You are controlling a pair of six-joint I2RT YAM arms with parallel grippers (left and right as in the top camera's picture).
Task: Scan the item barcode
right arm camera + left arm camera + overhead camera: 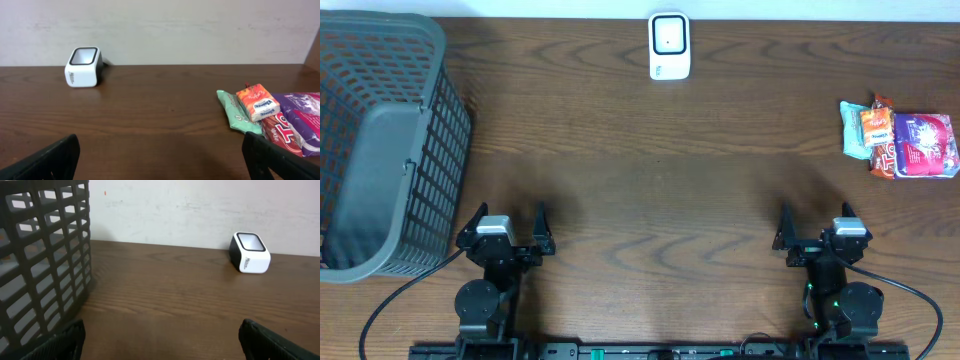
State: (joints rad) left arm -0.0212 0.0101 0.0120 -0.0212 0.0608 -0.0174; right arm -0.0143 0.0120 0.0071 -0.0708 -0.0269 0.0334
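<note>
We see our left end effector [511, 215] and right end effector [816, 218] spread wide, holding nothing. The snack packets [905, 142] lie ahead-right of the right one, and the barcode scanner [669, 45] stands well ahead, between both.

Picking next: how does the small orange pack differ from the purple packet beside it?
The orange pack is smaller and boxy, resting on a green packet; the purple packet is larger, flatter, and overlaps a red packet. The orange pack sits nearer the scanner, the purple packet farther from it. Both lie in the same pile, untouched.
</note>
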